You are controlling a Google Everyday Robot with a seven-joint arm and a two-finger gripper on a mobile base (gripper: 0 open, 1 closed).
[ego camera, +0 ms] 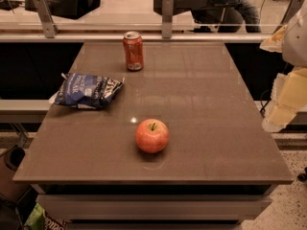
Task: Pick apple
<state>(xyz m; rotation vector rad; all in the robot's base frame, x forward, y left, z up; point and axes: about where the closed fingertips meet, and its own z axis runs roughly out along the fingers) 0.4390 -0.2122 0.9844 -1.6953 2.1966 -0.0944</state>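
The apple is round and red-orange with a short dark stem. It sits upright on the brown table, a little in front of the table's middle. My gripper is the cream-coloured part at the right edge of the camera view. It hangs beyond the table's right side, well to the right of the apple and apart from it. It holds nothing that I can see.
A red-orange soda can stands at the back of the table. A blue snack bag lies at the left. A rail with glass panels runs behind the table. A green bag lies on the floor at the lower left.
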